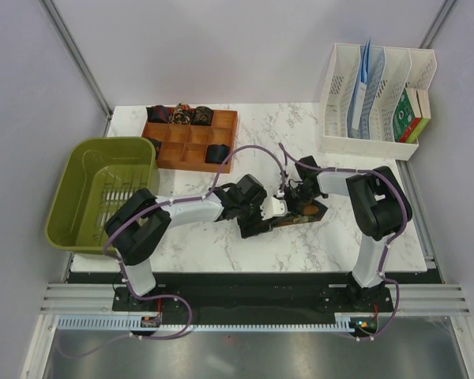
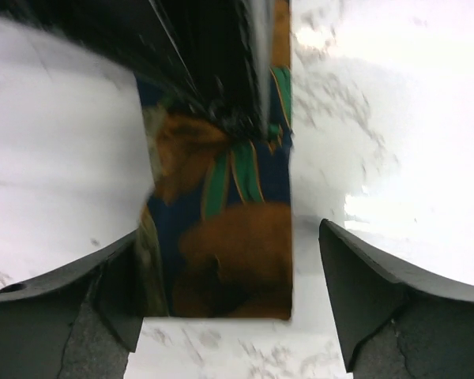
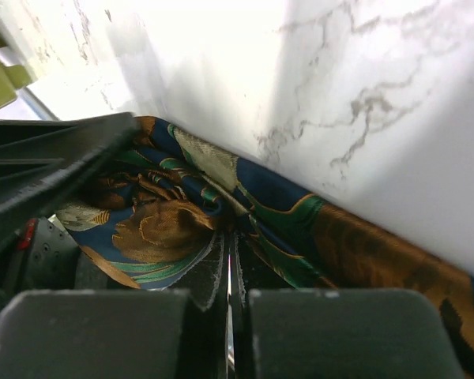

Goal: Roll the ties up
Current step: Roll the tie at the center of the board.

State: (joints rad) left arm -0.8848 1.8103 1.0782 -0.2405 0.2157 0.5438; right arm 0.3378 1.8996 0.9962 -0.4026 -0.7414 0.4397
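A patterned tie [image 1: 306,212] in blue, orange-brown and green lies on the marble table [image 1: 300,245] between my two grippers. In the left wrist view its flat end [image 2: 233,253] lies between my left gripper's [image 2: 229,312] open jaws, which touch nothing. My left gripper [image 1: 259,221] sits low at the tie's left end. My right gripper [image 3: 231,264] is shut, pinching a bunched fold of the tie [image 3: 162,225]. In the top view my right gripper [image 1: 292,202] is over the tie's middle. Several rolled ties [image 1: 180,115] sit in a compartment tray [image 1: 191,136].
The brown compartment tray stands at the back left of the table, with another roll [image 1: 217,152] near its front. A green basket [image 1: 103,189] hangs off the left edge. A white file rack [image 1: 375,99] with papers stands at the back right.
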